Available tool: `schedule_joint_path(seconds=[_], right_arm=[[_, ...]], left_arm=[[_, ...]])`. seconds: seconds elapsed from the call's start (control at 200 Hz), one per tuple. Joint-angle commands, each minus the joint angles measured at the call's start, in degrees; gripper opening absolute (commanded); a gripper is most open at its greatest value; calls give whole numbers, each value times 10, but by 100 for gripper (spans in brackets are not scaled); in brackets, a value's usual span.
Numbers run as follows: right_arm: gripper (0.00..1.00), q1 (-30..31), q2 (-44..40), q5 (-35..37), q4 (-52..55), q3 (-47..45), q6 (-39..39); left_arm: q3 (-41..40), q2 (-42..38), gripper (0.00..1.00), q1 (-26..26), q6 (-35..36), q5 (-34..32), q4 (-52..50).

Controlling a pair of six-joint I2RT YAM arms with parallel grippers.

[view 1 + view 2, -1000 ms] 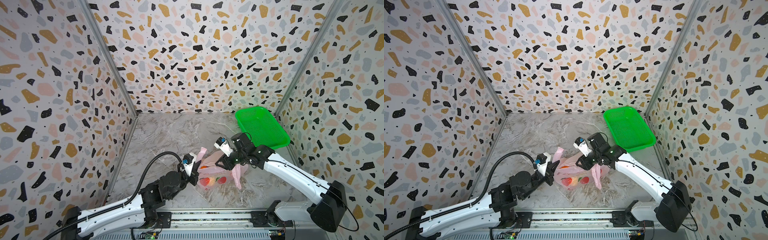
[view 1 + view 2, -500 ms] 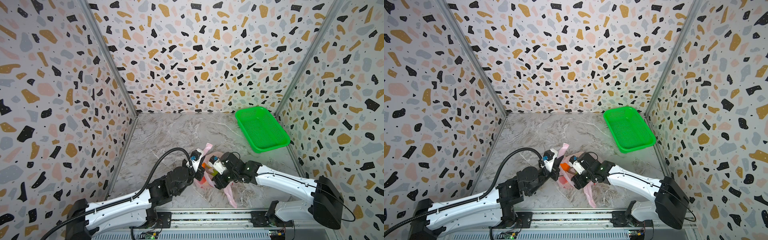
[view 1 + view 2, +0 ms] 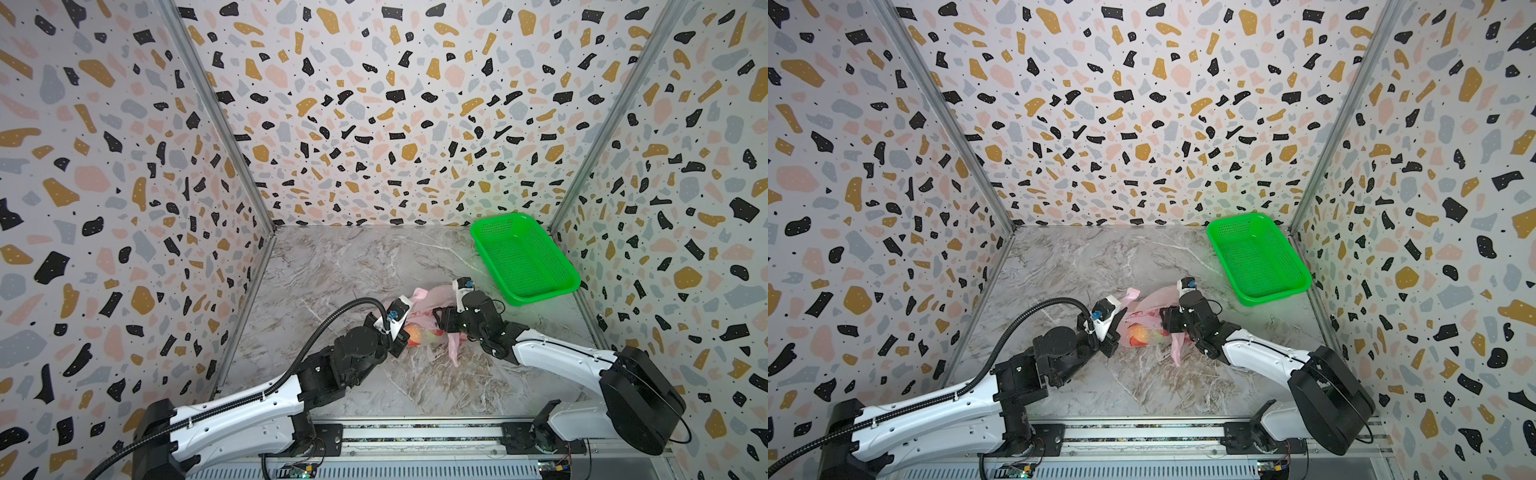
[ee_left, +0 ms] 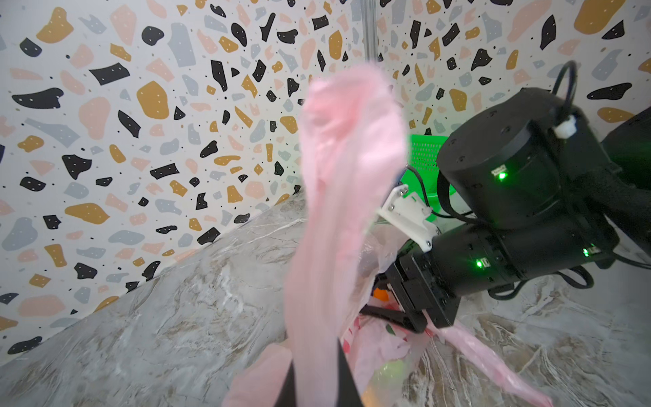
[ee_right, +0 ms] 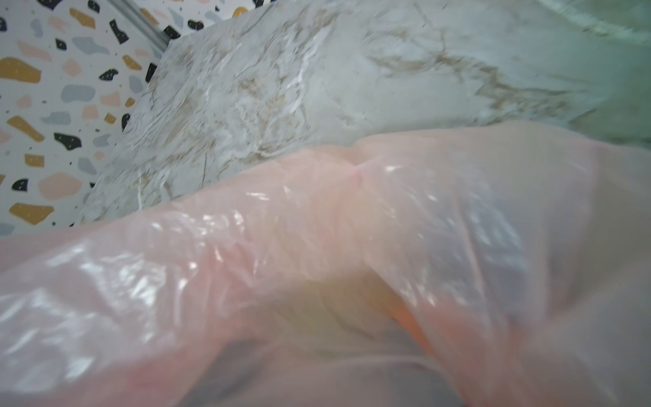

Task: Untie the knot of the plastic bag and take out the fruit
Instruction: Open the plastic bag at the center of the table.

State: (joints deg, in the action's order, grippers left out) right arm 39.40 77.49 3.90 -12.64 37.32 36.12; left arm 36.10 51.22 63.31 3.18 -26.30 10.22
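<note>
Left wrist view, what do you have?

— One pink handle strip (image 4: 334, 211) of the plastic bag (image 3: 440, 293) runs between the fingers (image 4: 347, 377) of the left tool (image 3: 402, 330). Pinched, not merely lying there.

And the right tool (image 3: 441, 320)?

— Pressed against the bag from the basket's side. Its own camera sees mostly blurred pink film, so whether it is gripping or spread I cannot tell.

Where does the bag sit?

— On the marble bench (image 3: 353, 266), between both tools, well apart from the green basket (image 3: 523, 257). Another handle (image 3: 454, 351) trails loose across the bench.

Fruit?

— The fruit (image 3: 415, 334) shows through the film in both top views, inside the bag.
</note>
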Motion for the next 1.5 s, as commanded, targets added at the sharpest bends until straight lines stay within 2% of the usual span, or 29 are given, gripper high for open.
schedule_joint_path(seconds=[0.0,0.05,0.095,0.215,0.385,0.49,0.626,0.776,0.961,1.046,1.131,1.231,1.366,1.492], right_arm=[[59,-21,-7,31,-11,3,6],[59,-22,-7,21,-6,3,-1],[59,-20,-8,6,-2,2,-4],[59,-19,-6,-36,-4,-1,-8],[60,3,11,-74,17,21,-31],[60,13,3,-82,31,23,-32],[61,18,-5,-86,38,21,-32],[62,20,-18,-85,27,5,-27],[63,25,-27,-83,17,-11,-21],[63,27,-28,-82,14,-15,-20],[63,29,-29,-81,13,-18,-20],[63,32,-33,-79,13,-20,-19],[63,34,-40,-76,16,-20,-21],[64,35,-46,-80,24,-12,-34]], left_arm=[[-6,-5,59,-5,-16,-55,20],[-6,-1,76,-7,-28,-85,12],[-3,1,83,-9,-50,-114,2],[0,9,84,-14,-117,-127,-24],[7,43,81,-14,-210,-45,-11],[10,56,82,-14,-245,-26,16],[11,62,93,-14,-272,29,50],[30,91,96,-14,-293,16,56],[111,163,88,-14,-302,-95,-41],[140,196,81,-18,-306,-134,-67],[173,232,69,-26,-324,-156,-110],[188,259,53,-42,-355,-144,-145],[183,238,47,-45,-367,-133,-171],[160,183,26,-45,-364,-97,-179]])
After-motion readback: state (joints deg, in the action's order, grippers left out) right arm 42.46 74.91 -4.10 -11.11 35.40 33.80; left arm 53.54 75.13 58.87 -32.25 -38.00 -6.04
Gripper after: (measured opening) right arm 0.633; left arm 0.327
